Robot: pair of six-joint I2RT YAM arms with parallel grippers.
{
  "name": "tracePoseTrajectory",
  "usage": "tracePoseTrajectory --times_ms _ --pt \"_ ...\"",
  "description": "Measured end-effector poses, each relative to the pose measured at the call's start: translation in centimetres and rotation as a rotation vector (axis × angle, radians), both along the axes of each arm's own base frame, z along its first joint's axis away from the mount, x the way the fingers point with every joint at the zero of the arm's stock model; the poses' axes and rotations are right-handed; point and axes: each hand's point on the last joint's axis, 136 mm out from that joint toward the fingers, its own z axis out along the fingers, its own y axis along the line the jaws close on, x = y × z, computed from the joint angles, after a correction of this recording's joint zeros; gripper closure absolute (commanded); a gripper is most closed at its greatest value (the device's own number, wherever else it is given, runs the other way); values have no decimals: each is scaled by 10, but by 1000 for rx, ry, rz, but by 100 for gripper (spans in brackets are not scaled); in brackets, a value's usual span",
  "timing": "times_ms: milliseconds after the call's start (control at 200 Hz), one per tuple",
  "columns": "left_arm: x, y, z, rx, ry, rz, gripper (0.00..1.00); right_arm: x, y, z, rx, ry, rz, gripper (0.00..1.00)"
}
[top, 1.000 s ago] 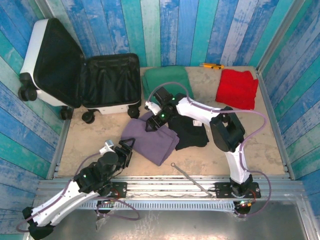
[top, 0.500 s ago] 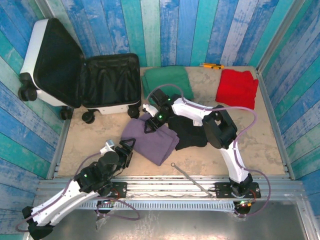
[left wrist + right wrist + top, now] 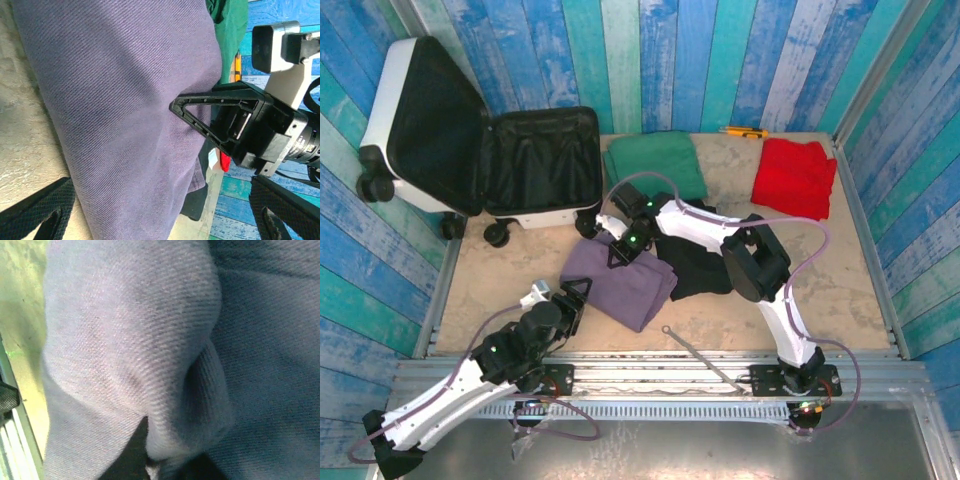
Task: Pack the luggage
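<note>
On the beige bench [image 3: 500,280] between blue plank walls [image 3: 650,60], right jaws, tips buried, pinch folded purple cloth [image 3: 620,290]; left jaws spread.

Back row of the desk [image 3: 510,285], left to right: luggage [image 3: 535,160] lying open at the back-left corner with its lid leaning toward the left wall, back-centre garment [image 3: 655,160] just beside its right end, 1 small pen-like item [image 3: 745,131] at the back edge, back-right garment [image 3: 795,175] by the right wall. Middle: centre-left garment [image 3: 620,285] in front of the luggage's right end, touching the centre garment [image 3: 705,270] on its right, with the right gripper [image 3: 619,252] on its far edge and the left gripper [image 3: 560,293] at its near-left edge. Front: 1 thin rod [image 3: 695,350] near the front edge, in front of both middle garments.
</note>
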Motion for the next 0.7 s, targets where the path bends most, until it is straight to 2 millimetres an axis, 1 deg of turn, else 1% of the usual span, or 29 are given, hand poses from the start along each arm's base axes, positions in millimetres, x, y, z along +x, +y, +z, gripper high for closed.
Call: tracePoseTrajectory --times_ms 115,241,341,421,491,546,702 --pt "1 1 4 -3 -20 5 6 0 -2 9 -23 -16 -24 99" --pt "2 2 5 8 -31 5 6 3 -9 26 -65 -65 -65 99" --pt "2 2 5 14 -35 2 6 10 -15 42 -93 -121 -110 99" --pt "2 2 5 14 -38 -2 6 16 -21 50 -114 -157 -142 99" --pt "2 0 6 9 -42 -8 6 23 -27 50 -132 -176 -167 100" --pt "2 -2 7 0 -47 -15 6 29 -31 46 -148 -180 -182 100" --pt "4 -8 8 -14 -51 -28 6 47 -47 27 -202 -176 -226 100"
